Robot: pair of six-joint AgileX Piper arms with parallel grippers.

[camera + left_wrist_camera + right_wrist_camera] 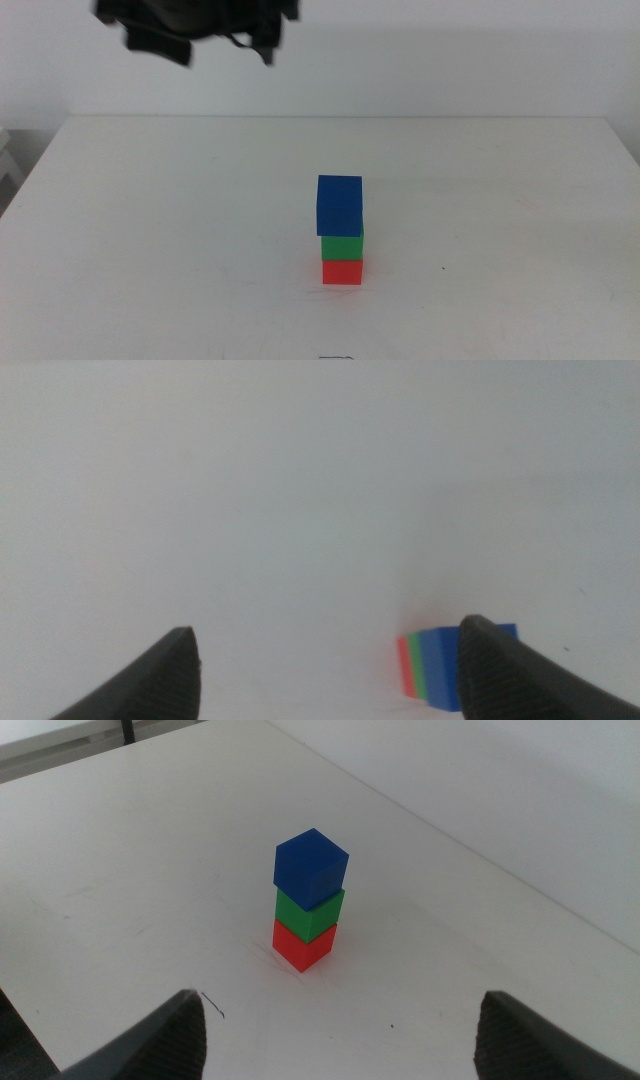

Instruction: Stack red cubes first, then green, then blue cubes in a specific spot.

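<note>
3 cubes, one tower at center of the table [150,200]: 1 red cube [342,272] at bottom, 1 green cube [342,247] on it, 1 blue cube [340,205] on top. Left gripper [325,665] high at upper left of the middle view, blurred, jaws apart; its jaw hides part of the tower in the left wrist view only. Right gripper [340,1030] jaws wide apart, tips only.

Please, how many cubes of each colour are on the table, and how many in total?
Red cube: 1
Green cube: 1
Blue cube: 1
Total: 3 cubes, in one stack, red lowest, blue on top.
</note>
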